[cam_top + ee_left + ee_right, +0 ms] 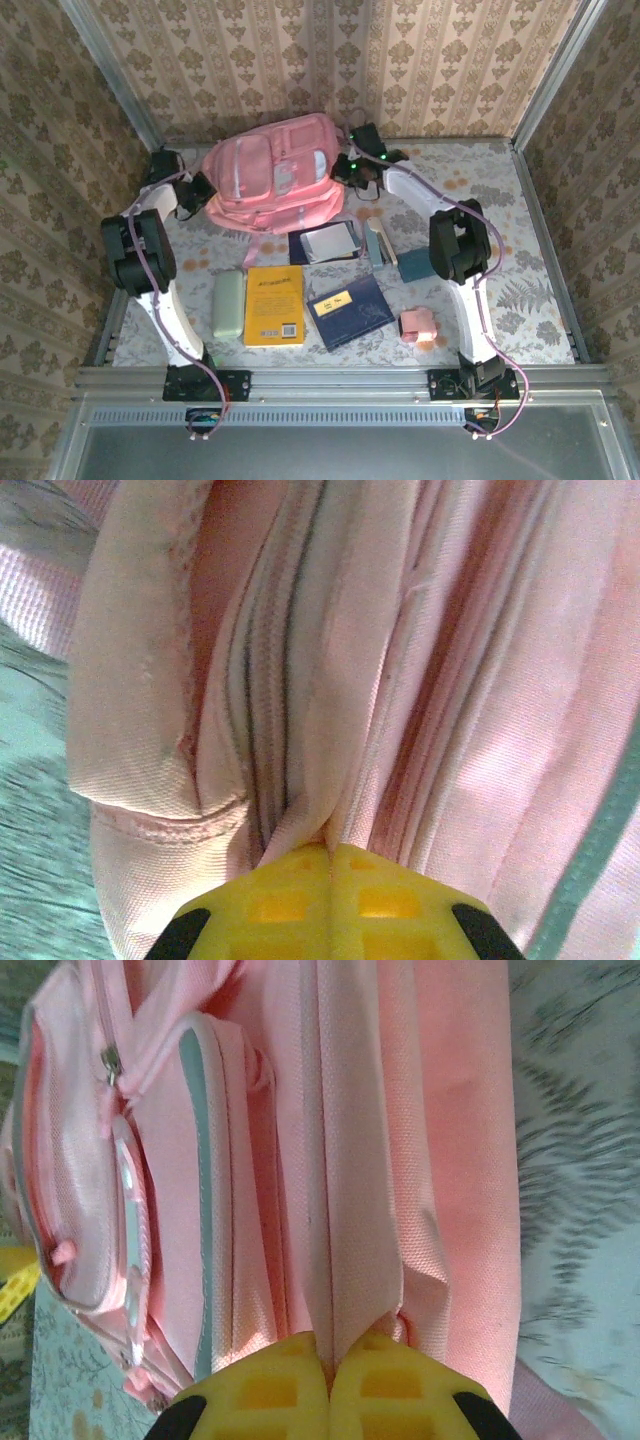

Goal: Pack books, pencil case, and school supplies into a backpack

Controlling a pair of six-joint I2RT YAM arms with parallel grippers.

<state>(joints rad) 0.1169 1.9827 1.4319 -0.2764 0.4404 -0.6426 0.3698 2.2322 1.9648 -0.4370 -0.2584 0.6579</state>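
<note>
Backpack point(272, 175) of pink fabric, lying flat at the far left of the tabletop point(540, 290), its paler front pockets facing up. The left tool point(200, 192) meets the backpack's left edge and the right tool point(352, 170) meets its right edge, one arm reaching in from each side. Left wrist view: the left tool point(330, 852) is closed, its yellow fingers point(270, 905) pressed together on a fold of pink cloth beside a dark zip line of the backpack point(480, 680). Right wrist view: the right tool point(330, 1345) is likewise closed, with a ridge of backpack point(440, 1160) cloth pinched between its yellow fingers point(400, 1390); a front pocket with pale teal trim lies to the left of the pinch. Nearer the arm bases, the other items lie on the tabletop. The pale mint pencil case point(228, 304) is at the left, and the yellow book point(274, 305) lies just beside it on its right. The navy book point(349, 311), with a yellow label, lies tilted to the right of the yellow book. The silvery pad point(325, 243), with a dark edge, lies just on the near side of the backpack. The grey-teal bar point(379, 243) lies beside the pad, the teal square point(413, 264) close by the right arm, and the pink block point(417, 324) nearest the right arm's base.
</note>
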